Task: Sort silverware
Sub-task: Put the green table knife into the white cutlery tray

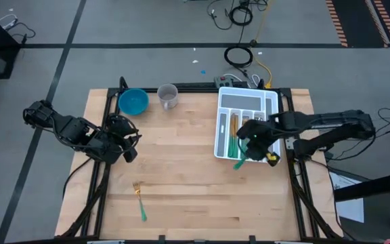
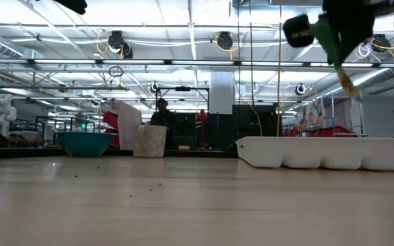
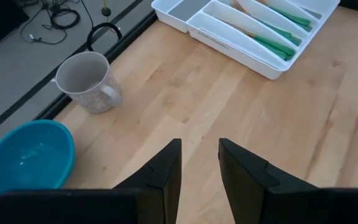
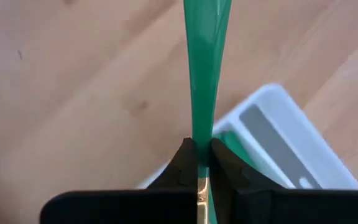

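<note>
While clamped, utensil [image 4: 205, 81] juts beyond right gripper [image 4: 204, 163].

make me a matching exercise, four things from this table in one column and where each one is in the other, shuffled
Things:
1. blue bowl
2. mug
3. lone fork
4. teal-handled piece in the right hand

Places:
A. lying alone on the wood, near the table's front edge
B. held above the near end of the white tray
C. at the back left corner of the table
D. just right of the bowl, at the back edge

Pairs: 1-C, 2-D, 3-A, 4-B
</note>
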